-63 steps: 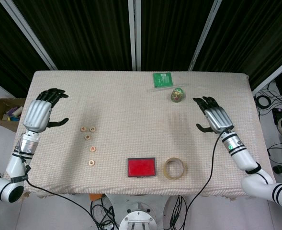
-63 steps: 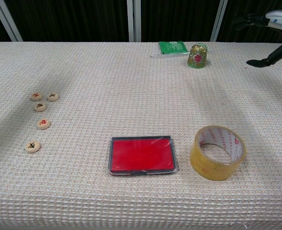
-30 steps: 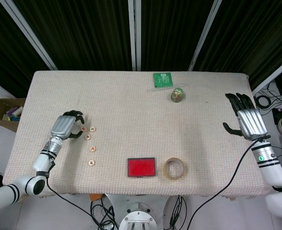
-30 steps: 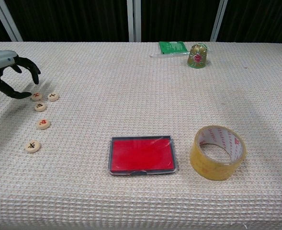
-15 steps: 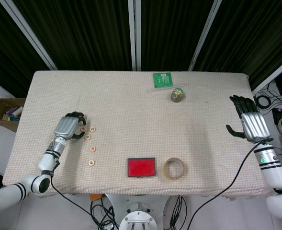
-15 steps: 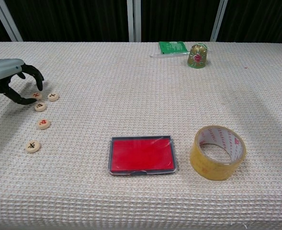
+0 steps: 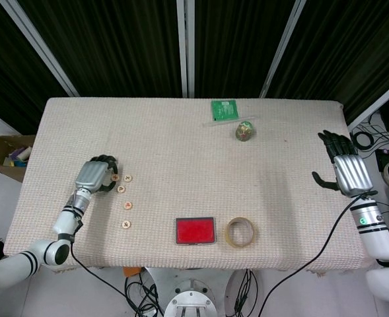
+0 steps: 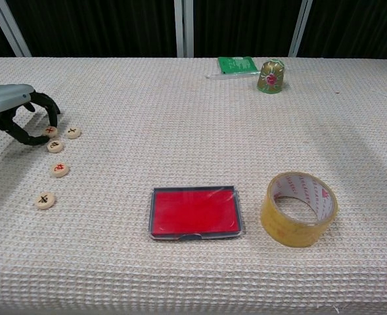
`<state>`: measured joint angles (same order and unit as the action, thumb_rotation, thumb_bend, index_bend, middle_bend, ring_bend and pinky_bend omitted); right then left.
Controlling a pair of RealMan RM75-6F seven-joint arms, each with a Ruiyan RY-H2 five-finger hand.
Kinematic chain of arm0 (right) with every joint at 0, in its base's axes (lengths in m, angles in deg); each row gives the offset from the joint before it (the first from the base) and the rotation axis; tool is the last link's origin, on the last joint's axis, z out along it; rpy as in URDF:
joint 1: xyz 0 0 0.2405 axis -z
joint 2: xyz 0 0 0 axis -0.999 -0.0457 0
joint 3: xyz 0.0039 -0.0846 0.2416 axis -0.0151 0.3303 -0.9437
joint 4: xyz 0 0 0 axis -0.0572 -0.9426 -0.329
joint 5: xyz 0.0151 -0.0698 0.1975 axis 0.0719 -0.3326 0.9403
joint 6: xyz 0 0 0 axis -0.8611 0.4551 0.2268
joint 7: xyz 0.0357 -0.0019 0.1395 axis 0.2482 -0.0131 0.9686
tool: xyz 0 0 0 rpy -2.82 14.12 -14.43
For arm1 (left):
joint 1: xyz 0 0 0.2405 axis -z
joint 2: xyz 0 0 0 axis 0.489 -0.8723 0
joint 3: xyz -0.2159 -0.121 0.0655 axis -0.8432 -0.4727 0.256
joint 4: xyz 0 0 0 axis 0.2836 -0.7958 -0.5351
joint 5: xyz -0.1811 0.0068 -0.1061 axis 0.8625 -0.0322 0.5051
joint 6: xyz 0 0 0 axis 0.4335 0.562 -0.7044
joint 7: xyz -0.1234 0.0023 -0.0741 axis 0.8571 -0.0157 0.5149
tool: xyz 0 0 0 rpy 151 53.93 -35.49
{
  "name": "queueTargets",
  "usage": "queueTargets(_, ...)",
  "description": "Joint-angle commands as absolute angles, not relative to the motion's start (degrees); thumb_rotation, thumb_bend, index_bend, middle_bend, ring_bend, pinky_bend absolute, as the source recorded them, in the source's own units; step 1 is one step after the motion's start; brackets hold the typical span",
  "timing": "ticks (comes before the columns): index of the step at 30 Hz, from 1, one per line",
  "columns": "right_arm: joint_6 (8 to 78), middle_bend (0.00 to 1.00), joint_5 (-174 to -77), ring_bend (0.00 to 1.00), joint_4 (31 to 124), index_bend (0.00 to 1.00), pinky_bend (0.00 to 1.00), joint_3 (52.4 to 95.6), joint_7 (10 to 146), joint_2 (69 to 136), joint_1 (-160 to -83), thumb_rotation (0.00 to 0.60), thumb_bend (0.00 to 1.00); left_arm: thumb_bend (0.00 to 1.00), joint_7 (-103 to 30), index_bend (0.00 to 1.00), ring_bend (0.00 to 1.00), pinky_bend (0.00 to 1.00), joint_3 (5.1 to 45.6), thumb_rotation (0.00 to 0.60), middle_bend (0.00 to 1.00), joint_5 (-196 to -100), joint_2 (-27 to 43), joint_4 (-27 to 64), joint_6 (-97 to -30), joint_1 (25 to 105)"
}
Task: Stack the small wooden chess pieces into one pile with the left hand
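1. Your left hand point(image 8: 17, 113) has its fingers point(image 8: 51, 111) curled down around the far-left chess piece point(image 8: 49, 131), thumb on one side and fingertips on the other. They touch or nearly touch it, but you cannot tell yet whether they clamp it. Lift too soon and the disc may slip out flat.
2. The other pieces lie close: one point(image 8: 73, 132) just right of that far-left piece, one point(image 8: 55, 146) just in front of it, then two more ( point(image 8: 60, 170), point(image 8: 45, 200)) trailing toward you. A sweeping knuckle or thumb can knock the nearest ones across the woven table cloth point(image 8: 180, 105) and scatter the row.
3. Pressing down hard can snag fingertips in the cloth's weave and flick the piece sideways.
4. These discs are thin, so an off-centre release on another piece probably slides off rather than stacks.
5. Your right hand point(image 7: 343, 168) hovers, fingers apart and holding nothing, well right of the pieces; leave it there.
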<state>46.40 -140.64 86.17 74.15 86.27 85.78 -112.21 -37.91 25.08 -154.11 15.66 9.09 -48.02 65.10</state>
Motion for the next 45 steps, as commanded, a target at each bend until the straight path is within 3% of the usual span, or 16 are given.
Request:
queueTargets(1,46.77,0.03,-140.72,0.0,86.07,0.0,0.0,74.11,86.57,85.81,-111.95,0.6,0.26,0.41,-37.47,0.54,0.15,0.2,24.92,0.6,0.22,-154.61,15.32,9.57,-48.59,65.04)
queueTargets(12,47.89,0.03,-141.06,0.0,85.58,0.0,0.0,74.07,87.55,85.67,-111.02,0.6,0.26,0.42,-40.09,0.54,0.15,0.2,23.5,0.6,0.22,-155.99,13.06,16.24,-49.03,67.53)
queueTargets(45,47.87,0.07,-141.21,0.0,84.07,0.0,0.0,74.34,90.31,85.77,-109.59,0.6,0.26,0.35,-45.73,0.48,0.15,0.2,24.38,0.6,0.21,-150.47,14.61,15.75,-47.06,68.86)
